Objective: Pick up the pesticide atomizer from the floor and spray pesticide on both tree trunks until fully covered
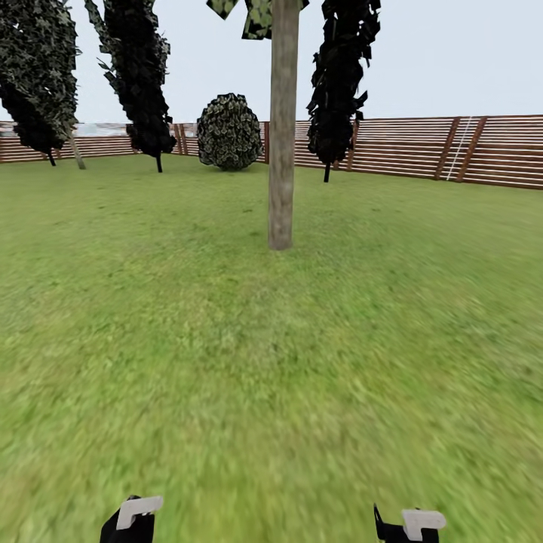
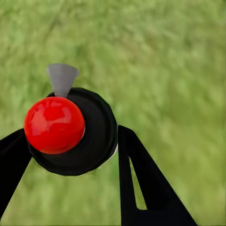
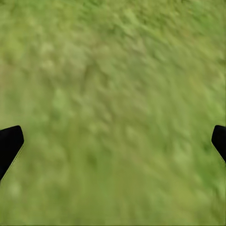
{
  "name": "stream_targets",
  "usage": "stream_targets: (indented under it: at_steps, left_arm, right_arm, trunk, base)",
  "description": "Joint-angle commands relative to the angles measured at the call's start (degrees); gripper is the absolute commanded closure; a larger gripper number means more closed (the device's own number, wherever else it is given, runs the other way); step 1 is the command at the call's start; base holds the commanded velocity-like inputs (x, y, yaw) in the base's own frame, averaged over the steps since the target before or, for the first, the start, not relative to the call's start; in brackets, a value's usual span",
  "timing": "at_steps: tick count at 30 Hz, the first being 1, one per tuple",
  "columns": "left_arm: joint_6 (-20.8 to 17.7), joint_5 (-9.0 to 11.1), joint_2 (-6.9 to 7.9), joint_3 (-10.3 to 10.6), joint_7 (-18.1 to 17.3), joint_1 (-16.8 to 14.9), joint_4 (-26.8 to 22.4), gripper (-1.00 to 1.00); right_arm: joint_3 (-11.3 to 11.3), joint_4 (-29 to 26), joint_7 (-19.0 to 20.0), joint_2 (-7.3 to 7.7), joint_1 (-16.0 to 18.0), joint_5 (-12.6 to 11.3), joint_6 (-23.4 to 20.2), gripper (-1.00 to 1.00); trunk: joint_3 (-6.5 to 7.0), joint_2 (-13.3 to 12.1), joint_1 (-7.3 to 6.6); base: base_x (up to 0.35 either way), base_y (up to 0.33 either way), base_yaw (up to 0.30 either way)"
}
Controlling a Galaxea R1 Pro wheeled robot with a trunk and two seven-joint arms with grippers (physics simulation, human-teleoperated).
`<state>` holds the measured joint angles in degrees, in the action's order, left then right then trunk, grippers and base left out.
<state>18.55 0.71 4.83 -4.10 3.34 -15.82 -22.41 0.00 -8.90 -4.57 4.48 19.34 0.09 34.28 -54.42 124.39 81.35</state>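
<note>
Pesticide atomizer, black with red top, pinched between left gripper fingers over grass, seen in left wrist view. Right gripper spread wide, holding nothing. Head view: one tree trunk straight ahead, far; three dark cypresses, one round bush, fence behind.

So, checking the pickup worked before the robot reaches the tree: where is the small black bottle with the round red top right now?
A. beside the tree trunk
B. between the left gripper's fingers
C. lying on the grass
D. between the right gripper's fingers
B: the left wrist view shows the black bottle with the red top held between the left gripper's black fingers above the grass.
</note>
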Motion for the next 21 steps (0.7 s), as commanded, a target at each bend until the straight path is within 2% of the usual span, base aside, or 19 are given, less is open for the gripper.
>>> stream_targets:
  at_steps: [1, 21]
  left_arm:
    - [0.0, 0.0, 0.00, 0.0, 0.0, 0.0, 0.0, 1.00]
    - [0.0, 0.0, 0.00, 0.0, 0.0, 0.0, 0.0, 1.00]
  right_arm:
    - [0.0, 0.0, 0.0, 0.00, 0.0, 0.0, 0.0, -1.00]
    - [0.0, -0.1, 0.0, 0.00, 0.0, 0.0, 0.0, -1.00]
  trunk:
    - [0.00, 0.0, 0.00]
    - [0.00, 0.0, 0.00]
  base:
    - [0.339, 0.000, 0.000]
    - [0.339, 0.000, 0.000]
